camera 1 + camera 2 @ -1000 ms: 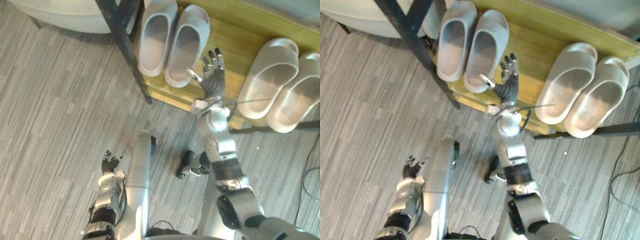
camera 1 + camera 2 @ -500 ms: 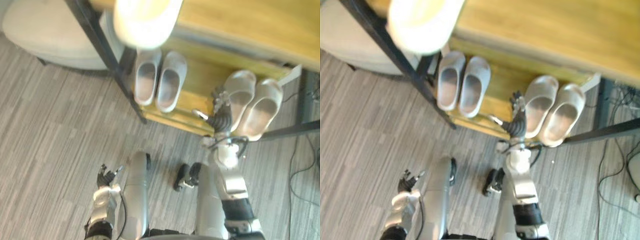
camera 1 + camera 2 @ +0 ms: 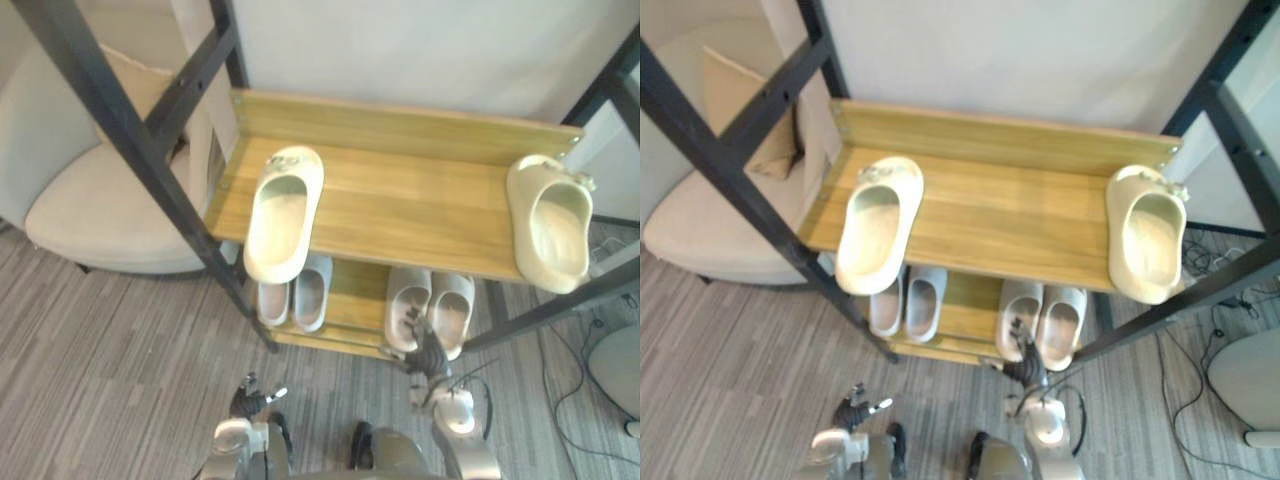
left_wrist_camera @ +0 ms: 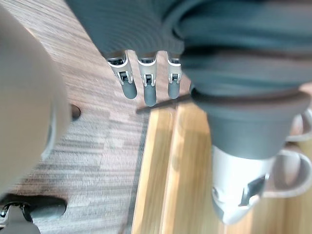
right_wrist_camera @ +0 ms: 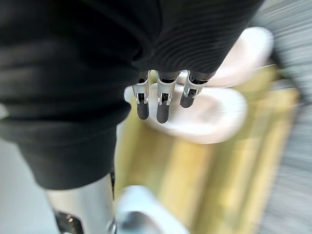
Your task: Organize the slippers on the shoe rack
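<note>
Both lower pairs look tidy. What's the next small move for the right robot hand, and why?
Probably raise the right robot hand, open by the lower right pair, toward the cream slipper at the top shelf's right end. That slipper and its mate at the left end lie far apart; the pair by the hand already sits side by side.

The left robot hand [image 3: 247, 399] sits low in the head view at about 7 o'clock. Its dark-tipped fingers [image 4: 128, 84] are loosely extended side by side, the thumb [image 4: 239, 187] is spread apart from them, and its silver wrist is just below at 6 o'clock. The right robot hand [image 3: 425, 350] shows at about 5 o'clock, held higher than the left. Its fingers [image 5: 158, 101] are straight and point toward 12 o'clock, with the thumb [image 5: 80, 204] set apart. The silver forearm comes up beneath it from 6 o'clock.
</note>
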